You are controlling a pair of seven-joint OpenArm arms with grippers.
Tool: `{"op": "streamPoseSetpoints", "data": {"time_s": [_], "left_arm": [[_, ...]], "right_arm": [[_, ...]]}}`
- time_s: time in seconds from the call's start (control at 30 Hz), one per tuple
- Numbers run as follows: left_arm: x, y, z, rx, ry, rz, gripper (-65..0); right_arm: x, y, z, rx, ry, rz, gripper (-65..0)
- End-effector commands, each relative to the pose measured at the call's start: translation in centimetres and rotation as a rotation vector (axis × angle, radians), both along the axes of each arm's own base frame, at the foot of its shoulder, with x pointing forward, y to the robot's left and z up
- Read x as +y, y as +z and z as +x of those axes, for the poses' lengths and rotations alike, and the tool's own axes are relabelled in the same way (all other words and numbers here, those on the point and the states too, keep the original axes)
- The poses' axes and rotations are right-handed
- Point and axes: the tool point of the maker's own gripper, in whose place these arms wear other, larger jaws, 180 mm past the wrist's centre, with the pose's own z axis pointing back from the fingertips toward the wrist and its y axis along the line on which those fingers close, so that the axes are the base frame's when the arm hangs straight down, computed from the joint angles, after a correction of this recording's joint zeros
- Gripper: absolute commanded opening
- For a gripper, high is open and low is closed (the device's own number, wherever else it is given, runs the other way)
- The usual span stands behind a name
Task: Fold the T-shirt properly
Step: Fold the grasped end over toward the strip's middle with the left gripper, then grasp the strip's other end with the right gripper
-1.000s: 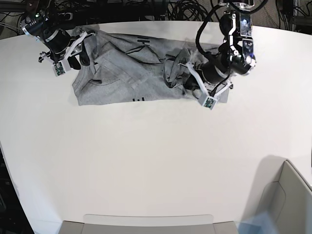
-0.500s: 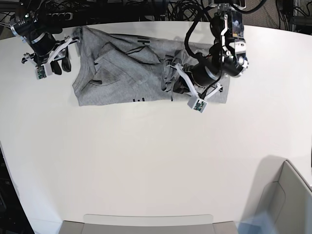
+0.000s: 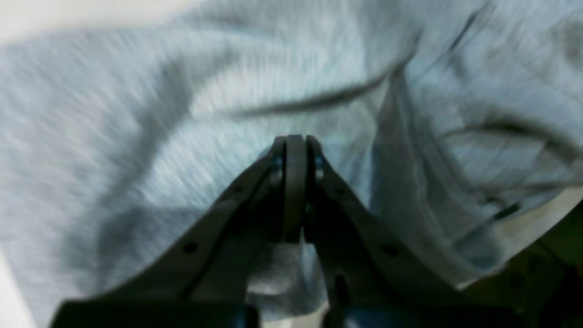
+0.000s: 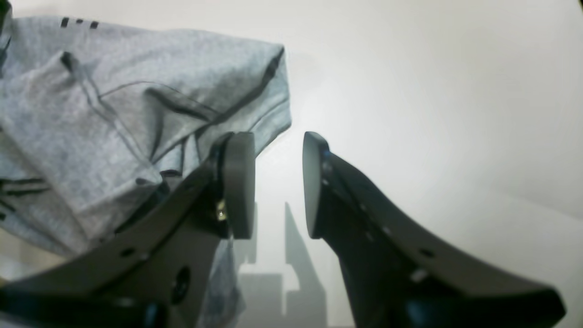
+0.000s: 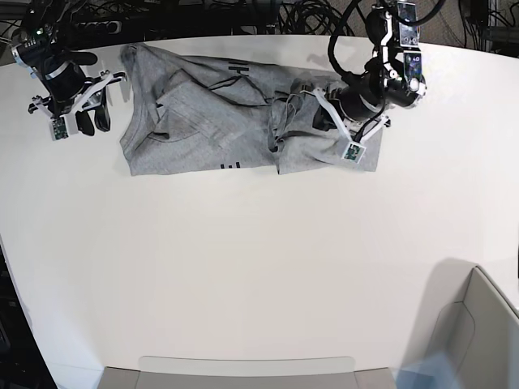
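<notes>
The heather-grey T-shirt (image 5: 203, 121) lies crumpled along the far side of the white table (image 5: 243, 267), with black lettering showing in places. My left gripper (image 5: 318, 120) is over the shirt's right part, beside a bunched fold. In the left wrist view, blurred, that gripper (image 3: 295, 139) is shut, and creases of the T-shirt (image 3: 136, 136) run out from its tips. My right gripper (image 5: 96, 117) hangs open just left of the shirt, not touching it. The right wrist view shows the open gripper (image 4: 278, 155) above bare table, with the T-shirt (image 4: 114, 91) and its hem to the left.
A grey bin (image 5: 478, 324) stands at the near right corner. A flat grey tray edge (image 5: 243, 369) runs along the front. Black cables (image 5: 203, 12) lie behind the table's far edge.
My right gripper has drawn back to the left, off the shirt's left edge. My left gripper swung left, then back right and farther, and the shirt's right part now lies flatter.
</notes>
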Motion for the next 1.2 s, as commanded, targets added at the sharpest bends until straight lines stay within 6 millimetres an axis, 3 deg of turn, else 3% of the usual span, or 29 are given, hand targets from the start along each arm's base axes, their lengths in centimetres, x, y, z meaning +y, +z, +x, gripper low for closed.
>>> {"op": "streamPoseSetpoints", "data": {"time_s": [0.0, 0.13, 0.23, 0.3, 0.5, 0.63, 0.77, 0.83, 0.9, 1.0, 1.17], "left_arm": [[-1.2, 0.4, -0.4, -0.015, -0.027, -0.027, -65.0], [-4.0, -0.3, -3.7, 0.037, -0.127, -0.051, -65.0], [-5.2, -1.1, -6.6, 0.088, -0.188, -0.056, -65.0], [-5.5, -1.0, -7.2, 0.079, -0.19, -0.069, -65.0], [-4.1, -0.6, -5.7, 0.03, -0.126, -0.066, -65.0], [-2.6, 1.4, -1.9, -0.069, -0.08, -0.046, -65.0], [-1.5, 2.5, 0.4, -0.122, -0.047, -0.032, -65.0], [-2.0, 2.9, 1.0, -0.136, -0.063, -0.036, -65.0], [-4.1, 3.4, 1.3, -0.147, -0.093, -0.072, -65.0], [-6.5, 2.5, 0.5, -0.107, -0.145, -0.104, -65.0], [-7.0, 1.0, -0.4, -0.057, -0.161, -0.105, -65.0]], "right_arm": [[0.2, 1.0, 0.5, -0.044, 0.023, 0.0, -46.9], [0.1, 1.3, 0.8, -0.054, 0.021, -0.002, -46.9], [0.1, 1.3, 0.8, -0.055, 0.021, -0.002, -46.9], [0.1, 1.3, 0.8, -0.055, 0.021, -0.002, -46.9], [0.0, 0.9, 1.0, -0.048, 0.014, 0.007, -46.9], [-0.2, 0.5, 1.0, -0.039, 0.007, 0.015, -46.8], [-0.3, 0.2, 0.9, -0.032, 0.003, 0.019, -46.8], [-0.3, 0.0, 1.0, -0.028, -0.001, 0.027, -46.8], [-0.2, -0.2, 1.3, -0.035, -0.005, 0.067, -46.8], [0.2, -1.0, 1.3, -0.025, -0.014, 0.156, -46.9], [1.0, -1.9, 0.9, -0.013, -0.028, 0.304, -46.8]]}}
